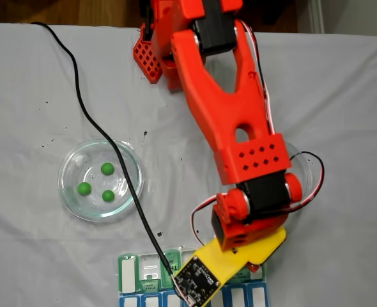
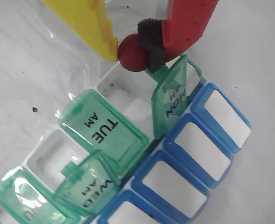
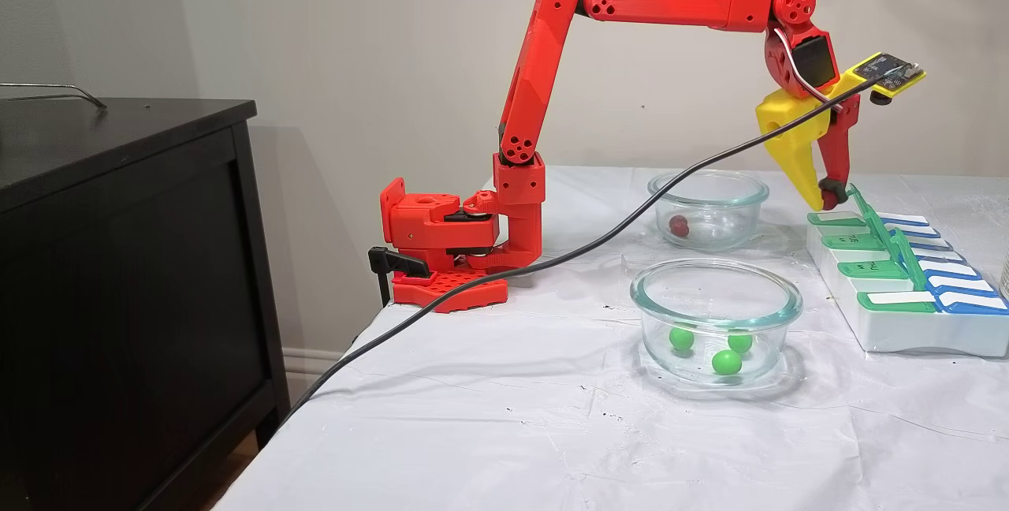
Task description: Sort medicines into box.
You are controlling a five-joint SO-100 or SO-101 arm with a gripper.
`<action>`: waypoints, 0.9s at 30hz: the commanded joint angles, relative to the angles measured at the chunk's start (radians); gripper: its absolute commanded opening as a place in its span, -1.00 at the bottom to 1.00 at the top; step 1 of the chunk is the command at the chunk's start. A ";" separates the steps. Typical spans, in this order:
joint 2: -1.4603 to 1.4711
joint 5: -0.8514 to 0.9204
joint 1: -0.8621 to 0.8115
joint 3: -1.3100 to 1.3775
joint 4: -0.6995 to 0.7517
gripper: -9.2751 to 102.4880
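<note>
The arm is reaching far out over the counter, and its jaws are clamped on one dark red ball, pinched between the yellow finger and the red finger's black foam pad. In the wrist view the ball hangs above the next-to-end compartment of the pill organizer, whose green MON lid stands open just beside it; the WED lid is open too. Three green balls sit in the near glass dish, and one red ball waits in the far dish. I'd say this is the drop-off step: the next move calls for centring the ball over the open cell, clear of the upright lid, then letting go low enough that it doesn't bounce out.
</note>
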State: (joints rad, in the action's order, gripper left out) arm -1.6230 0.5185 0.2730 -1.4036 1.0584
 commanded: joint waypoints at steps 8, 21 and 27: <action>0.091 0.043 -0.006 0.172 -0.069 -0.84; 0.089 0.101 0.008 0.152 -0.058 -0.52; 0.084 0.081 0.005 0.183 -0.009 -0.45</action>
State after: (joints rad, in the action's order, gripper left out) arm -1.4849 0.6075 0.2715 -1.3330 1.0324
